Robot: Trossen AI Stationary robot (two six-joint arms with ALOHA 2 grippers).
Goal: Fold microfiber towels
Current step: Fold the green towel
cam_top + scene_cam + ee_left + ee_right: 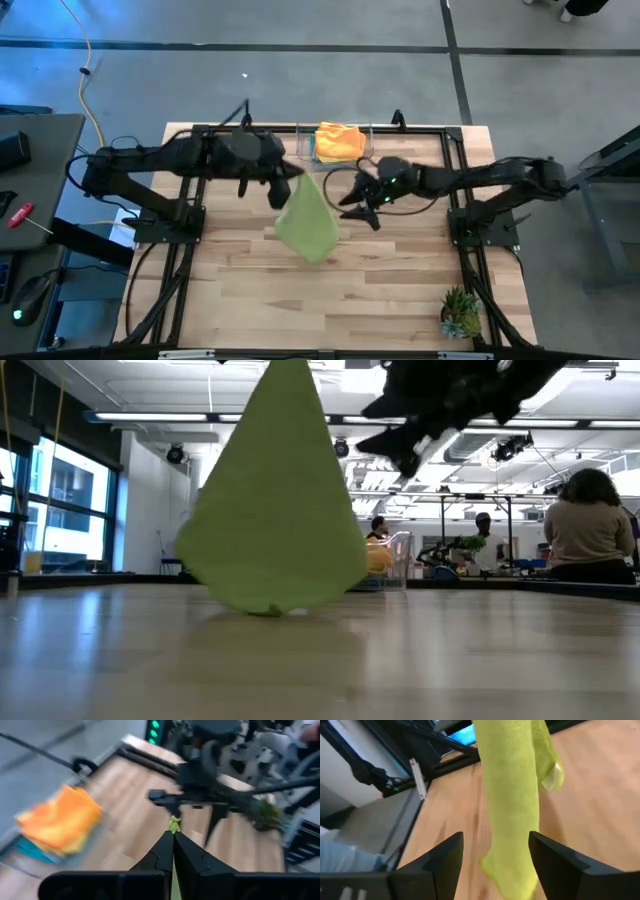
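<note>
The left claw (290,180) pinches 1 soft lime green microfiber towel (308,225) by a corner, dangling onto the wooden bench (400,290). The right claw (362,203) is spread beside it. No fold is made yet; the other towels wait in the clear plastic bin (304,143).

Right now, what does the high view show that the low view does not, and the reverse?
Only the high view shows the left hand shut on the lime green towel's top corner, the open right hand beside it, and the small plant. Only the low view shows the towel's bottom edge touching the table, and people behind. Both show the hanging green towel.
</note>
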